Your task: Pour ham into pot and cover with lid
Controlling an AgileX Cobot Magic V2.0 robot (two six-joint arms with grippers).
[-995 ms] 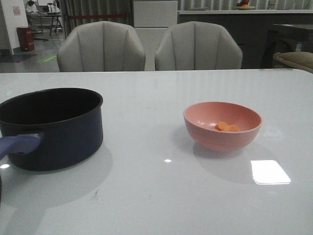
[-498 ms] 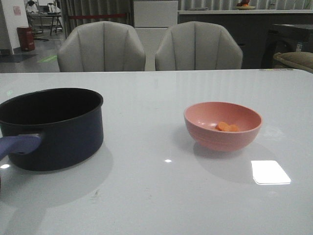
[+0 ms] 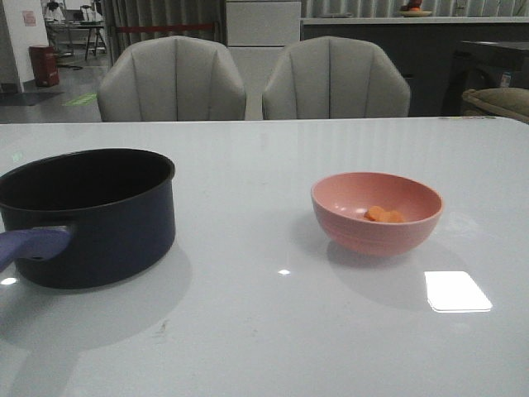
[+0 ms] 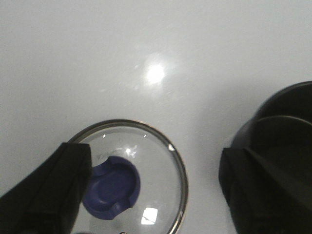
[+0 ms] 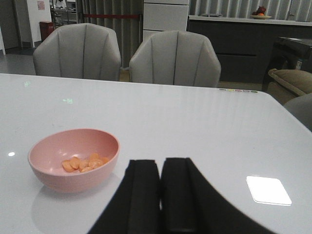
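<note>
The room was well lit. Overhead light made bright glare on the glossy table (image 3: 264, 331), and the pot (image 3: 87, 217) cast a soft shadow. The pictures were clean.

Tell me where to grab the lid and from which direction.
Grip the blue knob at the centre of the lid, coming straight down from above. The lid lies flat on the table with its knob up, and the left pincer is open and above it; the thin rim offers little hold.

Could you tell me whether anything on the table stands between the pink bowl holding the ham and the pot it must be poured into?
Nothing visible does. In the front view only bare white table lies between the pink bowl with the ham and the open pot.
</note>
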